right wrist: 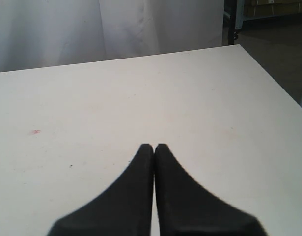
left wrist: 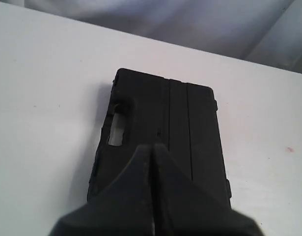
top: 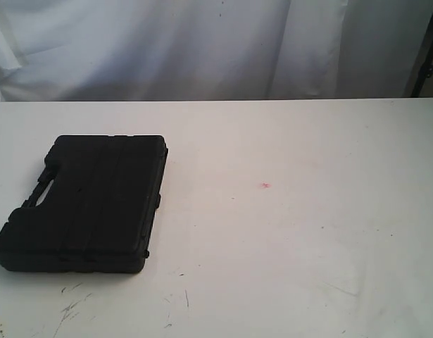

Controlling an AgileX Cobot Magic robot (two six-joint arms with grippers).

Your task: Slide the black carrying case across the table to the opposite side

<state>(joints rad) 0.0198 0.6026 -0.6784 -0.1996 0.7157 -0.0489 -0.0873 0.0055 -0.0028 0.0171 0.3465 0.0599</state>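
Note:
The black carrying case (top: 86, 204) lies flat on the left part of the white table (top: 286, 232), its handle slot toward the left edge. Neither arm shows in the exterior view. In the left wrist view the case (left wrist: 185, 128) fills the middle, and my left gripper (left wrist: 151, 147) hangs over its near end, shut with nothing between the fingers; it does not touch the lid. My right gripper (right wrist: 153, 146) is shut too, empty, above bare table (right wrist: 141, 98) with no case in its view.
A small red mark (top: 265, 186) sits near the table's middle and shows as a red mark (right wrist: 35, 132) in the right wrist view. Dark scuffs (top: 72, 306) run along the front left. A white curtain (top: 202, 42) hangs behind the table's far edge.

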